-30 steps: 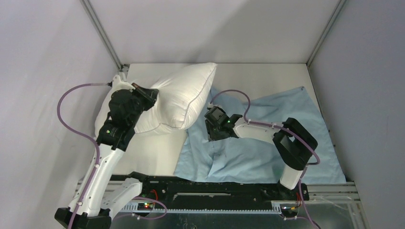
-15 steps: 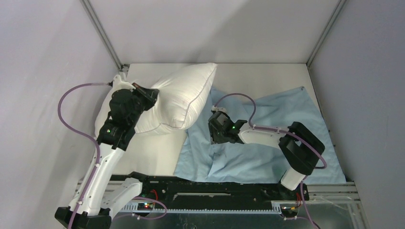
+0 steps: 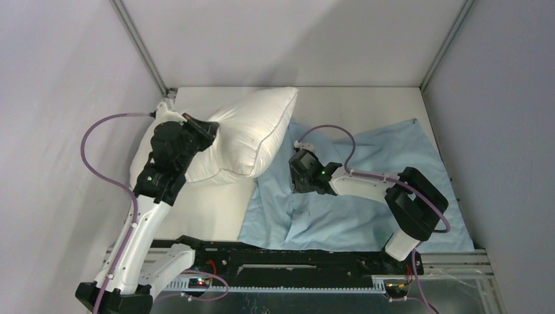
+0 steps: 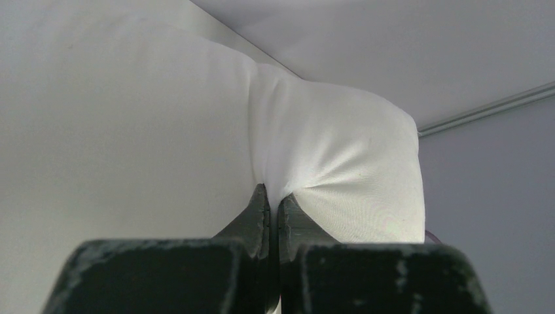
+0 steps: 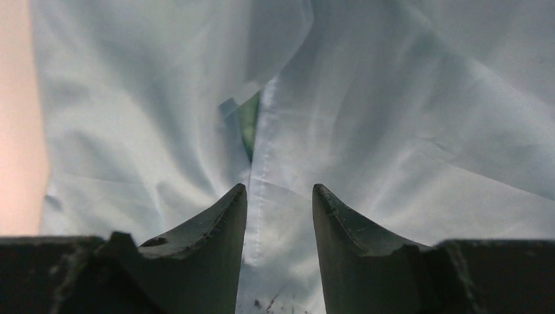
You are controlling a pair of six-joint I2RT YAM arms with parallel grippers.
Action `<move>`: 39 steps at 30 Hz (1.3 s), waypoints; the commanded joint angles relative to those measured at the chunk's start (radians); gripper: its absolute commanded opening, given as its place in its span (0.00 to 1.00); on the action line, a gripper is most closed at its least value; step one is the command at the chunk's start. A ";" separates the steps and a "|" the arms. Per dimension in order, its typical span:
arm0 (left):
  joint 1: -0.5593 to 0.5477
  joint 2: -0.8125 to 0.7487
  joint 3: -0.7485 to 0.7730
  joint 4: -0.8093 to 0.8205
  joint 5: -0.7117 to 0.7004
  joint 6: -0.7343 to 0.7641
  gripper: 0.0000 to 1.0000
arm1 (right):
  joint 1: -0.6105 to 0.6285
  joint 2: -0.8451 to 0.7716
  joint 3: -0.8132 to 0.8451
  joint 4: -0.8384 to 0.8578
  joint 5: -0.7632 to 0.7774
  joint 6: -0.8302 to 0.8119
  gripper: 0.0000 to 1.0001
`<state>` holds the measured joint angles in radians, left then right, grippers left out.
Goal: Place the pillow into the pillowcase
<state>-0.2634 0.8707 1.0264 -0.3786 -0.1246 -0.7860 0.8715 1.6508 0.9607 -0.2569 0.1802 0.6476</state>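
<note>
Your right claw (image 5: 278, 196), half open and empty, hangs over the pillowcase (image 5: 406, 118) hem running between its fingers, while your left claw (image 4: 273, 199) pinches the pillow (image 4: 340, 150).

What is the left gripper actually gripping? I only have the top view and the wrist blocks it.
Observer: In the left wrist view the left gripper is shut, pinching a bunched fold of the pillow.
Operator: Is the right one closed on the pillowcase?
Observer: No. In the right wrist view the right gripper is open, with a hemmed edge of the pillowcase running through the gap.
Operator: Any sign of the opening?
Observer: A greenish inner side peeks out between two layers just beyond the fingertips.
</note>
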 commanded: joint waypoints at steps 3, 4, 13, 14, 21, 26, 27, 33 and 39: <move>0.009 -0.009 0.047 0.113 -0.009 -0.024 0.00 | -0.002 0.078 0.040 0.014 0.043 -0.009 0.44; 0.009 -0.009 0.044 0.112 -0.008 -0.025 0.00 | 0.002 0.089 0.048 0.013 0.043 -0.011 0.45; 0.009 -0.009 0.040 0.105 -0.012 -0.017 0.00 | 0.075 0.154 0.118 -0.036 0.126 -0.022 0.60; 0.009 -0.007 0.039 0.104 -0.011 -0.016 0.00 | 0.073 0.166 0.124 -0.042 0.127 -0.017 0.60; 0.009 -0.003 0.032 0.104 -0.012 -0.014 0.00 | 0.058 0.192 0.133 -0.072 0.139 -0.008 0.50; 0.008 0.000 0.025 0.108 -0.015 -0.012 0.00 | 0.050 0.148 0.133 -0.071 0.121 -0.007 0.45; 0.009 0.000 0.024 0.108 -0.017 -0.012 0.00 | 0.044 0.140 0.133 -0.070 0.110 -0.005 0.43; 0.008 -0.005 0.022 0.106 -0.024 -0.005 0.00 | 0.025 0.094 0.133 -0.060 0.063 0.000 0.22; 0.010 -0.005 0.019 0.107 -0.017 -0.003 0.00 | 0.012 0.045 0.133 -0.075 0.059 0.006 0.05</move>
<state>-0.2634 0.8841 1.0264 -0.3756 -0.1192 -0.7853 0.8913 1.7641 1.0733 -0.3241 0.2394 0.6399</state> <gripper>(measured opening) 0.025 0.092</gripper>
